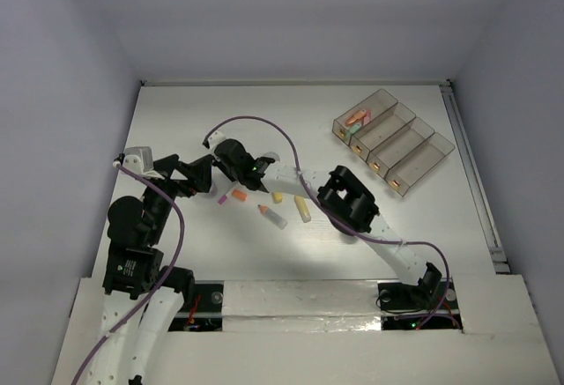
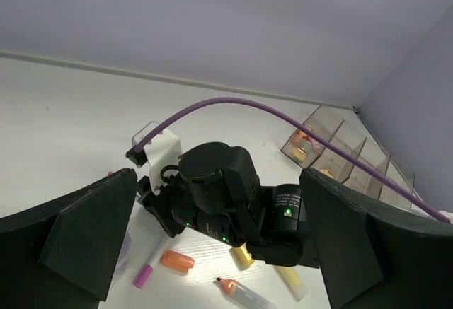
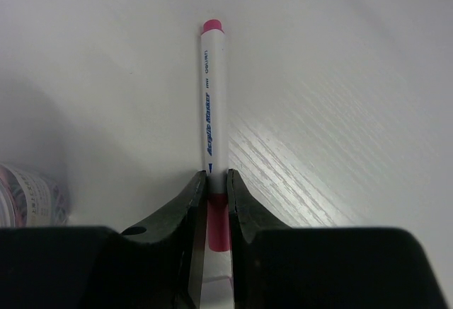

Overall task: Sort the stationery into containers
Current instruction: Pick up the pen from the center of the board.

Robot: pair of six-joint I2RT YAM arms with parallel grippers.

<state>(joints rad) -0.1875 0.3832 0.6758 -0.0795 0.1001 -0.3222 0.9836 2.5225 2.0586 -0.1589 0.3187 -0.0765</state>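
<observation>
At table centre-left: right claw (image 3: 217, 182) closed on thin white pen (image 3: 212, 97) near its pink end, pen lying on table (image 3: 354, 76). Light, stiff, probably slick; mid-barrel hold would be steadier. Left claw (image 2: 216, 182) agape, empty. Containers (image 1: 394, 143) far right.

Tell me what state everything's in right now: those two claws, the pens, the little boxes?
right gripper: shut on white pen
white pen: clamped near one pink end, apparently lying on the table
left gripper: open, empty
loose markers: lying unsorted on the table
containers: upright, open-topped, a few pieces inside
</observation>
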